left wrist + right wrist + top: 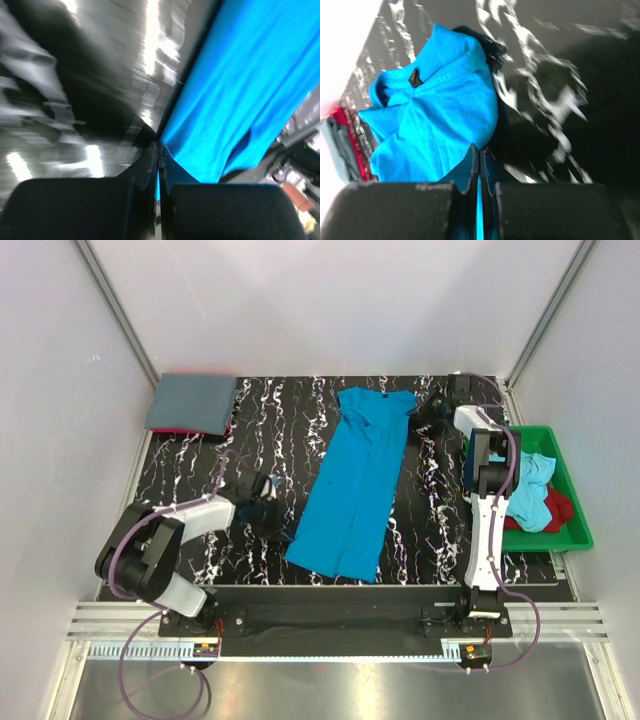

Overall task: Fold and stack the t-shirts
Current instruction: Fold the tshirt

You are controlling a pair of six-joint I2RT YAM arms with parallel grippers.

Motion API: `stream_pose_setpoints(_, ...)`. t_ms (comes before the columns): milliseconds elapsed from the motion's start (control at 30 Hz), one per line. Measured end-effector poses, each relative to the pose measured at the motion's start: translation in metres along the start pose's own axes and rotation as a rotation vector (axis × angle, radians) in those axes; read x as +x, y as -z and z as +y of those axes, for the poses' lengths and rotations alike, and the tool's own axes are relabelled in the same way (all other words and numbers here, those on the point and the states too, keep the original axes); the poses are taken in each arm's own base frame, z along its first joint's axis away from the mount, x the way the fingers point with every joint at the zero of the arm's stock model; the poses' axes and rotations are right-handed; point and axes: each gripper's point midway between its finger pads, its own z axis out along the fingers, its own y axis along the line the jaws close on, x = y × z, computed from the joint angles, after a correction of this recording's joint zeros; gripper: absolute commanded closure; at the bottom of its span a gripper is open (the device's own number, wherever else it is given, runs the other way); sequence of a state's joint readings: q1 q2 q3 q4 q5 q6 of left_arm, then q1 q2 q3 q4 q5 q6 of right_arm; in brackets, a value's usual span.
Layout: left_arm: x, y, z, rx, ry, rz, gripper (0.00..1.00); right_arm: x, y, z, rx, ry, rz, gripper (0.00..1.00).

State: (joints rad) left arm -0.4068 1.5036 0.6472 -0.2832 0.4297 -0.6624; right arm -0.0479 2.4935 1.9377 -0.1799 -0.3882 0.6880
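A bright turquoise-blue t-shirt lies as a long narrow strip down the middle of the black marbled table. My left gripper is at the strip's lower left edge, its jaws shut on the cloth in the left wrist view. My right gripper is at the shirt's top right shoulder, also shut on the cloth, with blue showing between its fingers. A folded slate grey-blue t-shirt lies at the back left on a red one.
A green plastic tray stands at the right edge, holding a crumpled light aqua shirt and a red shirt. White walls close in the back and both sides. The right arm stretches along the table's right side.
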Motion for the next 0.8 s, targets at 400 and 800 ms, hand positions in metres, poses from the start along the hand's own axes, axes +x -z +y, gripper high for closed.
stream_pose_setpoints(400, 0.038, -0.020, -0.035, 0.012, 0.000, 0.017, 1.00, -0.005, -0.008, 0.017, -0.081, 0.049, 0.020, 0.57)
stream_pose_setpoints(800, 0.042, -0.006, -0.021, -0.015, 0.030, -0.077, 0.68, -0.011, 0.094, 0.065, 0.007, 0.250, -0.092, 0.61)
